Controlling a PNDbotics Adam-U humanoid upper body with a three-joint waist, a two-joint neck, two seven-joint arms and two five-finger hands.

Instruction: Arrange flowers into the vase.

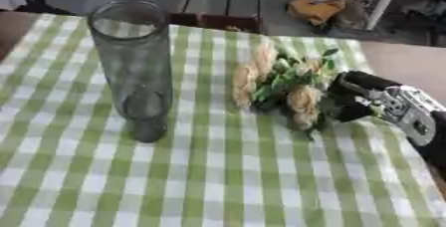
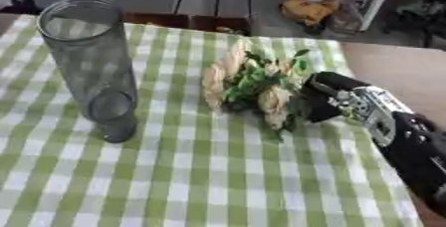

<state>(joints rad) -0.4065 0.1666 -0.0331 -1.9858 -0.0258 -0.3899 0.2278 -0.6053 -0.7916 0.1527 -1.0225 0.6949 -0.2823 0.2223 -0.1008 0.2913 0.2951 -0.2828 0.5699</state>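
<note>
Glass vase [image 1: 131, 66] empty, grabbing flowers [image 1: 278, 84] first.
My right hand [image 1: 353, 102] looks curled round the stems at 3 o'clock; next I'd lift toward 9.

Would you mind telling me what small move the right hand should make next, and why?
Probably lift the flowers off the checked cloth. The right hand seems already closed around their stems, though the fingers are partly hidden, and the tall glass vase stands upright and empty to the left.
</note>
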